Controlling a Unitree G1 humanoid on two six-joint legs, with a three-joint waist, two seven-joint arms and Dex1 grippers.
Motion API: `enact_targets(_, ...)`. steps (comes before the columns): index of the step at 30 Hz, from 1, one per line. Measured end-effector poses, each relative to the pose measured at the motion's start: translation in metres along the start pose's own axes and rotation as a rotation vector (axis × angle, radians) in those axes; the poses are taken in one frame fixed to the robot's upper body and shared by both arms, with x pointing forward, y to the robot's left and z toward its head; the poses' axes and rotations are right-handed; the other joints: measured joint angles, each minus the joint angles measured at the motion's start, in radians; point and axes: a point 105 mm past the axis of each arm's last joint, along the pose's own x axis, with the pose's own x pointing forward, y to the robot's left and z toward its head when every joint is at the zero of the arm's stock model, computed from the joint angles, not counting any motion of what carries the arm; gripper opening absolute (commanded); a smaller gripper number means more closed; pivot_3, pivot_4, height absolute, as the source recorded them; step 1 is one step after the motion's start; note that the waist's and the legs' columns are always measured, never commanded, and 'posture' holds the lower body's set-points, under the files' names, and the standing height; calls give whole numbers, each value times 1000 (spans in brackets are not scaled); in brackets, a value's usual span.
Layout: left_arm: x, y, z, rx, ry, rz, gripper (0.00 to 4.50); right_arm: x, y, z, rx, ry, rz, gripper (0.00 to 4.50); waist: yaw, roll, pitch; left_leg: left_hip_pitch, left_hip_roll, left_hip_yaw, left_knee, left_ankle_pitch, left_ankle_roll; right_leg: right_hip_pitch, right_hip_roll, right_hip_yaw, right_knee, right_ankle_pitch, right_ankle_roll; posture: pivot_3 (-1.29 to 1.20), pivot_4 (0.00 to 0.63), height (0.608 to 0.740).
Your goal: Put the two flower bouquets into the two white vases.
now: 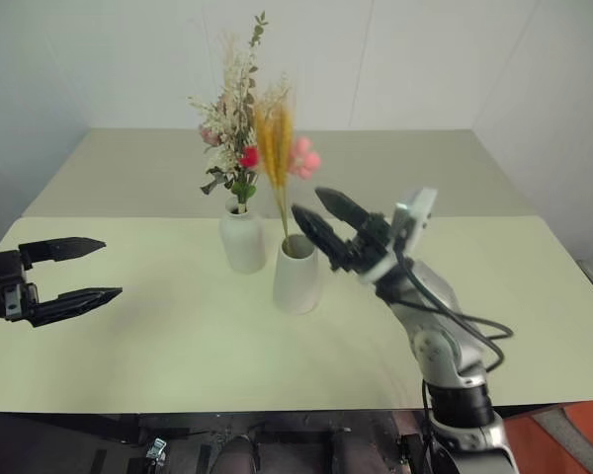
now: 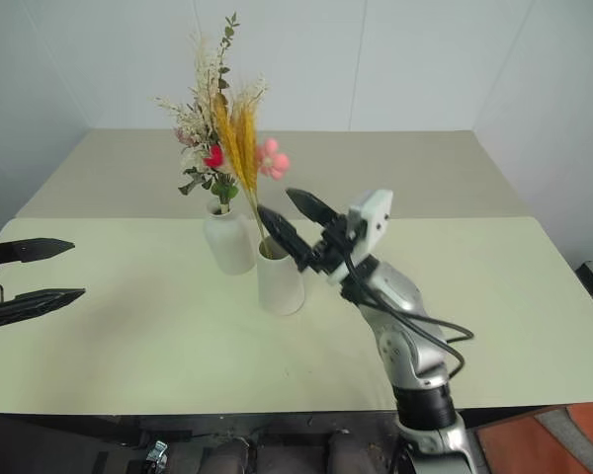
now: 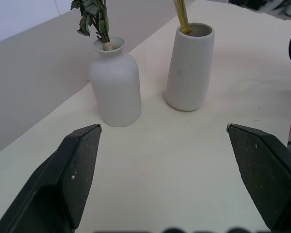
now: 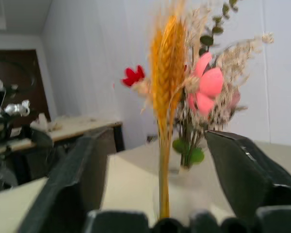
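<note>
Pale yellow-green table (image 1: 178, 336) in front of me, second beige table (image 1: 395, 168) behind it. White walls (image 1: 425, 59) beyond, orange floor patch (image 1: 563, 439) to my lower right.

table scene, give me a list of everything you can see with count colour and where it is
table: 1, pale cream, spanning the front of the scene.
bottle-shaped vase: 1, matte white, near the table's middle, the farther and more leftward of the two vases.
cone-shaped vase: 1, matte white, just in front and to the right of the bottle-shaped vase.
bushy bouquet: 1, cream sprigs with green leaves, standing in the bottle-shaped vase.
thin sprig: 1, yellow wheat-like ears, standing in the cone-shaped vase.
second table: 1, beige, behind the first, by the white wall.
left gripper: 1, black, open, over the table's left edge, apart from the vases.
right gripper: 1, black, open, beside the cone-shaped vase's rim.
</note>
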Motion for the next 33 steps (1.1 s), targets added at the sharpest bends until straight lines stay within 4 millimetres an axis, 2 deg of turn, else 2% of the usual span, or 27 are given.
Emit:
enact_targets(3, 0, 0, 0, 1, -2, 0, 4500, -32, -11, -13, -33, 112, -50, 4458, -1, 0, 0, 1, 0, 1, 0, 0, 0, 0, 0, 0, 0, -1, -2, 0, 150, 740)
enact_targets(6, 1, -1, 2, 3, -8, -4, 4500, -58, -24, -6, -108, 185, -74, 4458, -1, 0, 0, 4, 0, 1, -1, 0, 0, 3, 0, 0, 0, -3, -5, 0, 150, 740)
enact_targets(12, 3, 1, 5, 16, -23, -9, 4500, -116, -54, 35, -294, 387, -15, 4458, -1, 0, 0, 4, 0, 2, -1, 0, 0, 4, -1, 1, -1, -4, -5, 0, 150, 740)
enact_targets(16, 3, 2, 4, 10, -23, -6, 4500, -158, -92, 71, -390, 563, -108, 4458, -1, 0, 0, 5, 0, 4, -1, 0, 0, 4, -1, 1, -1, -4, -6, 0, 150, 740)
enact_targets(18, 4, 2, 3, 7, -20, -6, 4500, -174, -99, 82, -407, 618, -122, 4458, -2, 0, 0, 5, 1, 4, -2, 0, 0, 4, 0, 1, -1, -4, -6, 0, 150, 740)
enact_targets(21, 3, 0, -1, -7, -11, -5, 4500, -195, -103, 88, -414, 704, -118, 4458, -4, 0, 0, 6, 0, 5, -2, 0, 0, 4, 0, 3, -1, -4, -6, 0, 150, 740)
enact_targets(26, -3, -3, -4, -16, 13, -19, 4500, -203, -100, 97, -436, 733, -92, 4458, -6, 0, 0, 8, 1, 8, -2, 0, 0, 5, 0, 5, -1, -4, -6, 0, 150, 740)
enact_targets(33, -12, 2, -5, -11, 45, -9, 4500, -206, -98, 92, -443, 758, -86, 4458, -4, 0, 0, 9, 1, 12, -2, 0, 0, 4, -1, 8, -1, -4, -6, 0, 150, 740)
